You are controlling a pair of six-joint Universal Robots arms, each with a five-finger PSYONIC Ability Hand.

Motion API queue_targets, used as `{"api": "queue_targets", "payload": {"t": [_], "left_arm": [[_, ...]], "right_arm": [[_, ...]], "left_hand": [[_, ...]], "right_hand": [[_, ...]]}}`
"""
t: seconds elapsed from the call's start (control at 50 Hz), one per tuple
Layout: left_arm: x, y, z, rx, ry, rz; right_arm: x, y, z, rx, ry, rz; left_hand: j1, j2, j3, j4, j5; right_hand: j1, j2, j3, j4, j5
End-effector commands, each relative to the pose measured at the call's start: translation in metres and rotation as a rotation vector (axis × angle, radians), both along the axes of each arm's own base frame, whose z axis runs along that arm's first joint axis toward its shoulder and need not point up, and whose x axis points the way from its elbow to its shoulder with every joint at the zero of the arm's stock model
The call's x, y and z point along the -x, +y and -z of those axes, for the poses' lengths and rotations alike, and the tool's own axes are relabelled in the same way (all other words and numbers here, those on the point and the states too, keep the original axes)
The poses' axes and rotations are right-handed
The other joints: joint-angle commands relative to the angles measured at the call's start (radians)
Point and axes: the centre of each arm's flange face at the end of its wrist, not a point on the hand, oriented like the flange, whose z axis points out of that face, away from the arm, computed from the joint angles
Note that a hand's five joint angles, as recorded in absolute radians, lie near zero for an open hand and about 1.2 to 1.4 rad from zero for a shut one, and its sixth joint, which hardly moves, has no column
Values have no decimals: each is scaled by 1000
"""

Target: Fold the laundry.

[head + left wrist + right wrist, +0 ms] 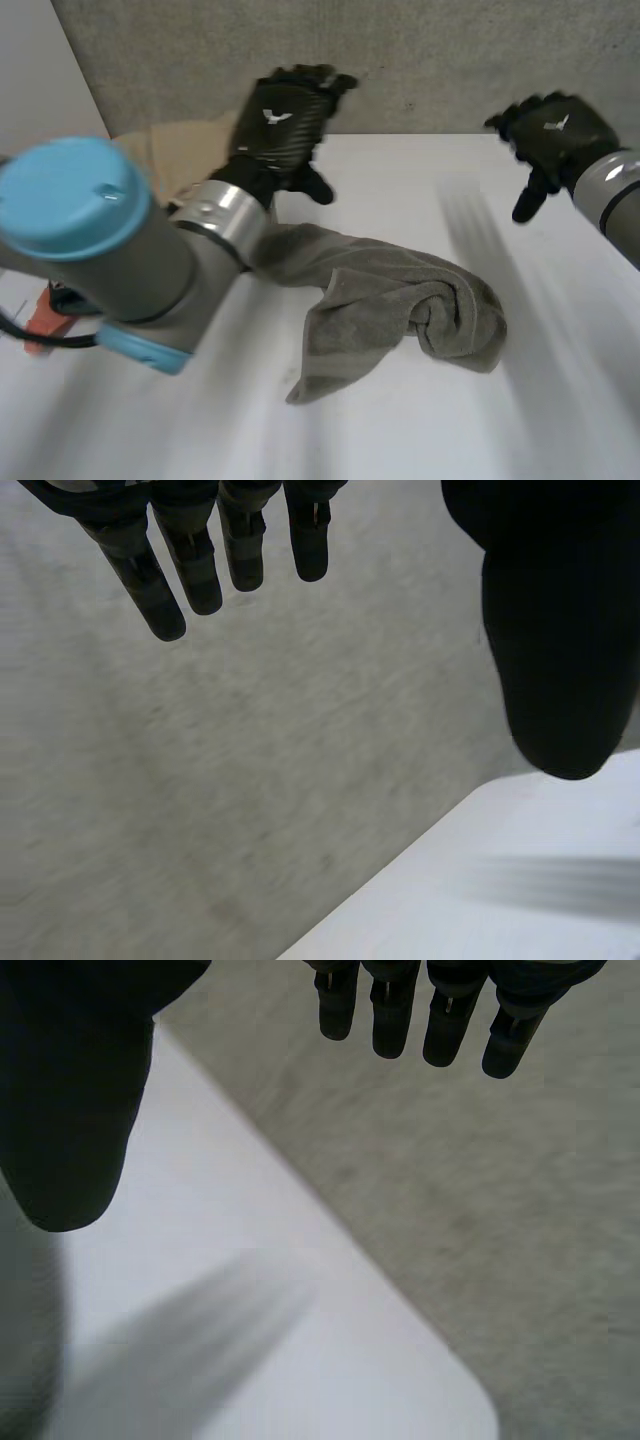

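Two hands hang above the white surface (560,400), fingers straight and holding nothing: the left hand (280,120) near the far edge, the right hand (550,135) well apart from it. A grey towel (400,300) lies crumpled mid-surface, touching neither hand. A beige cloth (185,150) lies behind the left arm.
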Motion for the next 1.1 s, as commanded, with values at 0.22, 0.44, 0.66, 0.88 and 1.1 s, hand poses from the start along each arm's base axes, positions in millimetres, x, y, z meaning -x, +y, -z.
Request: {"api": "queue_targets", "payload": {"t": [0.22,0.44,0.66,0.88,1.1], "left_arm": [[-95,-79,93,-96,-435,-308],[-91,-125,125,-83,-447,-333],[-116,-162,135,43,-529,-448],[-223,-229,128,150,-697,-862],[-166,-184,97,169,-586,-713]], "right_arm": [[-49,85,85,-104,99,-361],[-64,60,152,-88,186,-260],[-48,29,127,10,227,-123],[-28,24,129,-24,236,-73],[-30,26,128,-27,228,-75]], "left_hand": [[-5,-15,-22,-10,-9],[1,-9,-16,-4,-3],[1010,1000,993,1005,1006],[1175,1165,1158,1170,1171],[51,41,34,46,47]], "right_hand": [[-51,-39,-38,-36,-47],[152,164,165,166,155],[1171,1183,1184,1185,1175],[1171,1183,1184,1185,1175],[1171,1183,1184,1185,1175]]}}
